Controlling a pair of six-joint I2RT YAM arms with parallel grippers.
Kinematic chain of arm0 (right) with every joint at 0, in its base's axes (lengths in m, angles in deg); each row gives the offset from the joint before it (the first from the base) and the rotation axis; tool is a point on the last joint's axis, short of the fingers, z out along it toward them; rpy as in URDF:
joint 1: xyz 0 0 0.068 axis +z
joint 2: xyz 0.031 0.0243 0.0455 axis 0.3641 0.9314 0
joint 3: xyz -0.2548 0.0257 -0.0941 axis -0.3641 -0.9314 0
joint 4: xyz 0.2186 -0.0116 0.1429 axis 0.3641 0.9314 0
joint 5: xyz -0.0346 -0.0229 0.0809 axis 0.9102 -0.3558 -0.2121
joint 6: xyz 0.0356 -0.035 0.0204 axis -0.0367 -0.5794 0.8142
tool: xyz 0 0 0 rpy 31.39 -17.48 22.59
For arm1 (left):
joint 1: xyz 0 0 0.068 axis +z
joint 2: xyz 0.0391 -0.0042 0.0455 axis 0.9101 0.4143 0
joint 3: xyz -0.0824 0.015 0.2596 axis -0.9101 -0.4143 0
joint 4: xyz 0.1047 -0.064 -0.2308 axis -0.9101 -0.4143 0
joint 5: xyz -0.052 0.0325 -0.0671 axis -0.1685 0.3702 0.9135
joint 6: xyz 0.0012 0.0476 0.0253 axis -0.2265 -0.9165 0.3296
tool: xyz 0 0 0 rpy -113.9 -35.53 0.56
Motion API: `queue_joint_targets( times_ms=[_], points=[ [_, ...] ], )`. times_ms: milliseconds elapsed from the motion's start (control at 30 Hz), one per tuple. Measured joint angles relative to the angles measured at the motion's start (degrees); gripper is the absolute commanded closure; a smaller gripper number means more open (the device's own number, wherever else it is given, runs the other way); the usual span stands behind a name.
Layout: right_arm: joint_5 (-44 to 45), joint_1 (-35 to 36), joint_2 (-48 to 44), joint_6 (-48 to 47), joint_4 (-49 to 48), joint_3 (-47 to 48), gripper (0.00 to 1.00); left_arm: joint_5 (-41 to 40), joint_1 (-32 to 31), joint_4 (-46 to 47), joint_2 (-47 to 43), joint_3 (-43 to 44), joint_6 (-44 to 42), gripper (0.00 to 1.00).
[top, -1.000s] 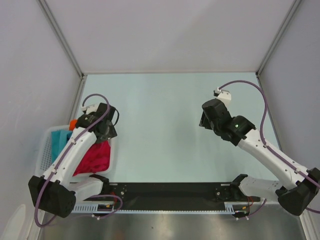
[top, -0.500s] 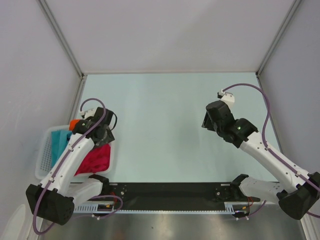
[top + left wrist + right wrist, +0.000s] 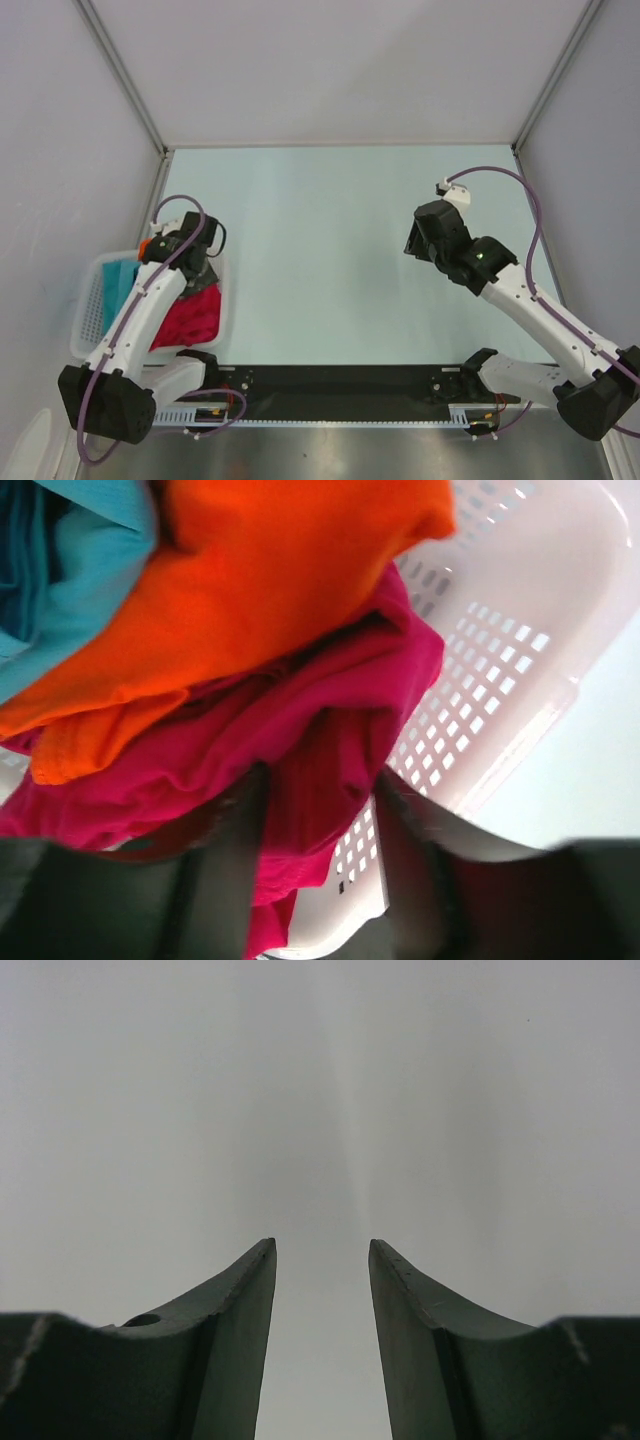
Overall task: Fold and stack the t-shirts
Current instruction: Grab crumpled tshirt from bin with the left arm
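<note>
The t-shirts lie heaped in the white slotted basket point(image 3: 88, 310) at the left edge. A crimson t-shirt point(image 3: 330, 710) lies lowest, an orange t-shirt point(image 3: 270, 580) over it, a teal t-shirt point(image 3: 70, 570) beside them. From above I see the crimson t-shirt point(image 3: 190, 315), a bit of the orange t-shirt point(image 3: 147, 246) and the teal t-shirt point(image 3: 120, 280). My left gripper point(image 3: 320, 780) reaches down into the basket, its jaws partly closed around a fold of crimson cloth, with a gap at the right finger. My right gripper point(image 3: 322, 1245) hangs open and empty above the table.
The basket wall point(image 3: 500, 680) stands just right of my left fingers. The pale green table point(image 3: 320, 220) spreads between the two arms, walled by grey panels at the back and sides. A black rail point(image 3: 340, 380) runs along the near edge.
My left gripper has sunk a little to the left into the basket and its jaws have narrowed around the crimson fold. The right arm shifted slightly right, then held still.
</note>
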Motion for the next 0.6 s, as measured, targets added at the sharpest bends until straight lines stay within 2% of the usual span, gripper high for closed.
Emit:
queue_joint_targets(
  times_ms=[200,433,600],
  points=[
    [-0.5,-1.6,-1.2,-0.5,0.0,0.0,0.52,5.6,10.3,1.7,-4.0,0.0,-3.8,1.0],
    [-1.8,-2.8,-2.0,-0.9,-1.3,-1.7,0.52,8.8,11.5,1.7,-4.2,1.7,-6.9,1.0],
    [-3.5,-3.0,-1.9,-0.9,-1.9,-2.4,0.52,11.6,11.5,0.6,-4.0,12.9,-10.6,1.0]
  ],
)
